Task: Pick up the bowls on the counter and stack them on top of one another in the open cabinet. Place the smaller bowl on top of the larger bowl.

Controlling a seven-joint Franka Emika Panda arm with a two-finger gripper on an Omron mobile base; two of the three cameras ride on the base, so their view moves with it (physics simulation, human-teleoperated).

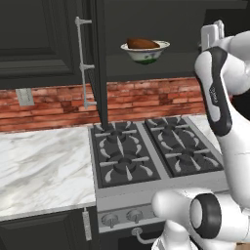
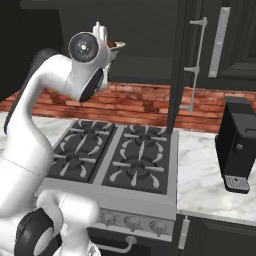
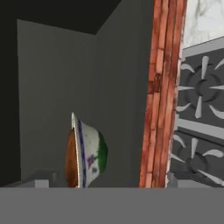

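Nearest the base cameras, the white arm [image 1: 219,97] is seen rising beside the gas stove [image 1: 151,154], its wrist lifted level with the open cabinet [image 1: 161,29]. On the cabinet's dark shelf the larger bowl [image 1: 145,52] is set upright, mouth turned upward and foot on the shelf, its flared cream rim lying level. The smaller bowl [image 1: 142,44] is nested inside it, tipped over, its reddish-brown body showing above the pale rim. Being round, neither bowl has a long axis.

In the rolled hand view the pair is shown sideways, the larger bowl's outer wall bearing a blue rim line, small painted flowers and a green patch; the brown bowl [image 3: 70,159] is seen within its mouth. No readable writing or brand is found on the bowls.

The claw [image 1: 213,33] is held at cabinet height, to the right of the bowls and apart from them, released and grasping nothing. The cabinet door [image 1: 97,63] is swung out over the stove's left edge. A black coffee machine [image 2: 237,145] stands on the marble surface [image 1: 44,166] to the stove's right.
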